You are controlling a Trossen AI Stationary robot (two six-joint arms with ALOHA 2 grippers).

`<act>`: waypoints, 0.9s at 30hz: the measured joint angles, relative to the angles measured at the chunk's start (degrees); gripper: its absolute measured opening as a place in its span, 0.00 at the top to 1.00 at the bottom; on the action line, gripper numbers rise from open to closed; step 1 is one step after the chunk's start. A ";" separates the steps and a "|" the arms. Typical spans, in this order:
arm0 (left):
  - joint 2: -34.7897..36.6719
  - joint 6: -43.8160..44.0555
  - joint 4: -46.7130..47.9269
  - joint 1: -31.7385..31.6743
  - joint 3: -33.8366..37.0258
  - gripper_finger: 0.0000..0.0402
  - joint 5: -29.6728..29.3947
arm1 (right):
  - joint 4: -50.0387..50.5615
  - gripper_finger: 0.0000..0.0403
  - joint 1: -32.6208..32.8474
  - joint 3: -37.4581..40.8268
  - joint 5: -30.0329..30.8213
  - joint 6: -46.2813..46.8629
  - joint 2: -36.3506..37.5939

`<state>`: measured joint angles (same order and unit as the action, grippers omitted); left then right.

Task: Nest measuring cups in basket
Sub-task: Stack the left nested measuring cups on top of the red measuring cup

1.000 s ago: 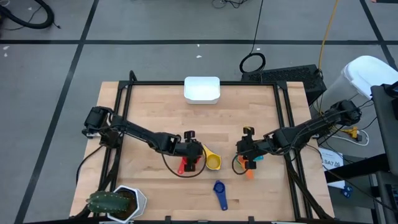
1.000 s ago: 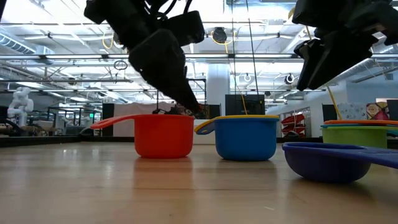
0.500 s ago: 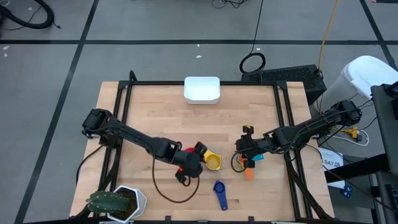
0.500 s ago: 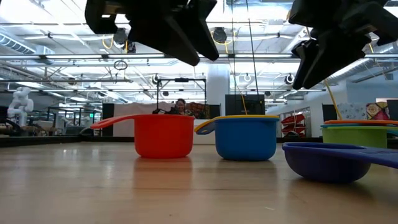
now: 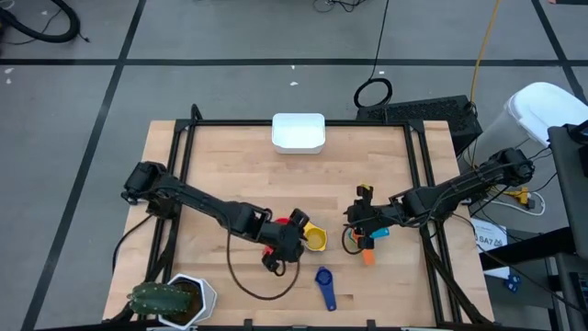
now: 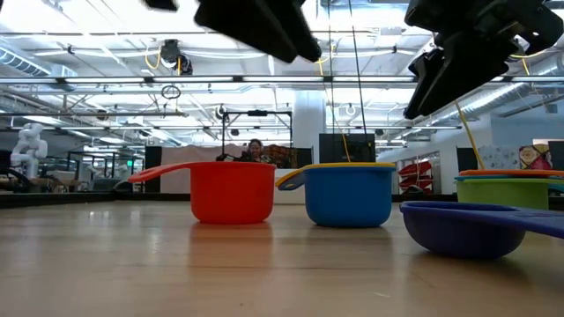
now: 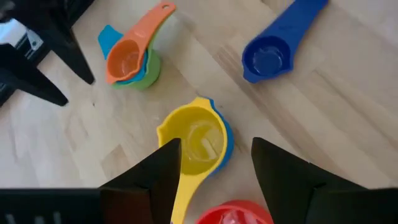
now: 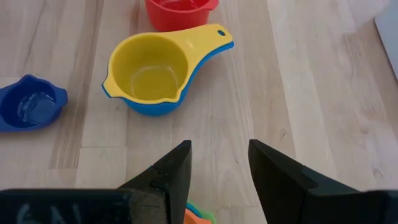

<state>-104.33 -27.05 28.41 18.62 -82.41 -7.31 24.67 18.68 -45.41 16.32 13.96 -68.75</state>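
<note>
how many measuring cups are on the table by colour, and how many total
yellow cup: 1
blue cup nested under the yellow one: 1
red cup: 1
dark blue cup: 1
orange cup: 1
light blue cup under the orange one: 1
green cup at the bottom of that stack: 1
total: 7 cups
</note>
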 joint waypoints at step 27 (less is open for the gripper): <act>-23.36 6.41 26.96 -0.97 -30.94 0.50 5.49 | 12.75 0.63 0.17 -0.07 -0.04 3.37 0.02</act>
<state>-127.69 -20.64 55.37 17.65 -113.36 -1.82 37.42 18.85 -45.47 16.27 17.32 -68.73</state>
